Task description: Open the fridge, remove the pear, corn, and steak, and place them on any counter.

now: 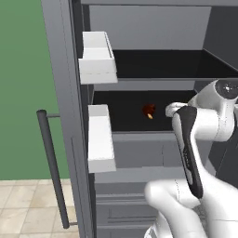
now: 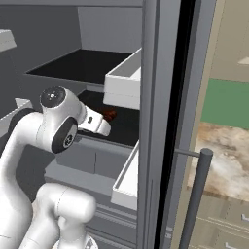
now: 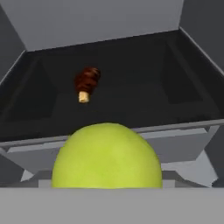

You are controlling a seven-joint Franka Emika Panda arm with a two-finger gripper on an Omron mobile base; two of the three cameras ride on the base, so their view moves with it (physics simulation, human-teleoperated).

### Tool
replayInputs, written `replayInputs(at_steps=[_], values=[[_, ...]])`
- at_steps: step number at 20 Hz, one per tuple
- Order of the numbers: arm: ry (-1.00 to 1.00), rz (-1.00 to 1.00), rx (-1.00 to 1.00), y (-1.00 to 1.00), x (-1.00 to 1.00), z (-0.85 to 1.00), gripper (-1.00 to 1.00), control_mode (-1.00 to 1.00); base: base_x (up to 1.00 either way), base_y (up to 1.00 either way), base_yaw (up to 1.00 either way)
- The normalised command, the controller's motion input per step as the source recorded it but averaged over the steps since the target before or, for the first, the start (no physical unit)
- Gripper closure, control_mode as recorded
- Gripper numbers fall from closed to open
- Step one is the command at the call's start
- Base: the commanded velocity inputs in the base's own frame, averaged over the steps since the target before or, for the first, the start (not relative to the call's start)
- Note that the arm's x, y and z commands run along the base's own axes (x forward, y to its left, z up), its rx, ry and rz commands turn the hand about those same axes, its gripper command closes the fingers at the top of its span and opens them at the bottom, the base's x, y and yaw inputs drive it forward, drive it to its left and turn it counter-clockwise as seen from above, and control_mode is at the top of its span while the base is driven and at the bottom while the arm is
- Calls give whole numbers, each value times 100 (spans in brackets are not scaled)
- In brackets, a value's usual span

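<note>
Pear [image 3: 107, 155] sits closest, held in our tool; pulling out carelessly, we risk knocking it loose against the fridge [image 1: 65, 93] shelf lip.

The fridge [image 1: 69, 116] stood open, dark grey, its left door at the left of the left base view with a long vertical bar handle and two white door shelves. Inside, two black shelves showed, the upper bare. The steak [image 1: 148, 110], small, reddish-brown with a pale tip, lay at the centre of the lower shelf; in the hand view it sat upper left [image 3: 86, 83]. The pear [image 3: 107, 156], round and yellow-green, filled the bottom centre of the hand view, close to the camera.
</note>
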Motion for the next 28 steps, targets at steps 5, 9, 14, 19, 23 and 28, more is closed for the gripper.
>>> replayInputs(at_steps=[5, 9, 14, 19, 23, 28], values=[[23, 0, 16, 22, -81, 0, 100, -100, 0, 0, 0], [6, -3, 3, 5, -40, 0, 100, 100, -14, 1, -3], [0, 0, 0, 0, 0, 0, 100, 100, -98, 13, -38], [0, 0, 0, 0, 0, 0, 100, 100, -58, 27, -84], [0, 0, 0, 0, 0, 0, 100, 100, -19, 14, -95], [0, 0, 0, 0, 0, 0, 100, 100, -37, 9, -96]])
